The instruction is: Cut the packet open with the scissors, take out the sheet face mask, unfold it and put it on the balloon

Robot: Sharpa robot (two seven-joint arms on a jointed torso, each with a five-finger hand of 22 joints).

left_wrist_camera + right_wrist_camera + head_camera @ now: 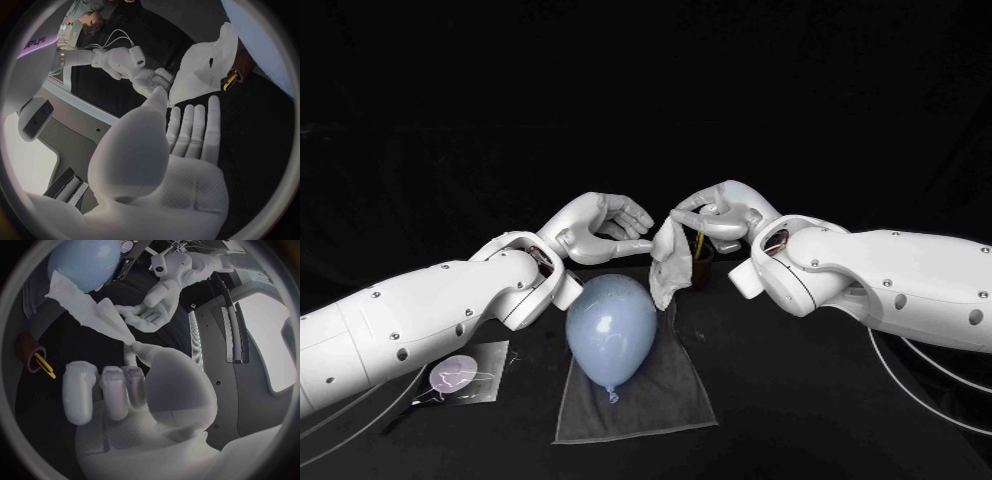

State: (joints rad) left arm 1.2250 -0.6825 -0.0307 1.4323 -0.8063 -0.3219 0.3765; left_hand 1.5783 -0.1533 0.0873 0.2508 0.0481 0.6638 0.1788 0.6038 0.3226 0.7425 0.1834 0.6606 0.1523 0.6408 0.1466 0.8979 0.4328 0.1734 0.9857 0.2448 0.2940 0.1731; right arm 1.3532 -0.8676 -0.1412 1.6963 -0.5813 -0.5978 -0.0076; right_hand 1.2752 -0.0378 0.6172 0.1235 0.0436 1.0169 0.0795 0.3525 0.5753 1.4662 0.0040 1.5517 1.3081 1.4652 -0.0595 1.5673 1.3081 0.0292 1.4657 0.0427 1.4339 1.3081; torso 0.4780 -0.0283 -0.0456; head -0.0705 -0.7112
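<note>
Right hand [711,215] grasps the sheet mask [672,262] by its top edge. The mask hangs crumpled, its lower end at the far end of the balloon [610,322]. Left hand [600,228] is released, fingers apart, holding nothing, just left of the mask. The balloon lies on a grey cloth [661,400] on the counter [790,400]. The packet [466,378] lies near left.

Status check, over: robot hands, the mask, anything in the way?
Right robot hand pinches sheet mask, dangling bunched, not yet on balloon. Left robot hand open beside mask. Nothing between mask and balloon.
</note>
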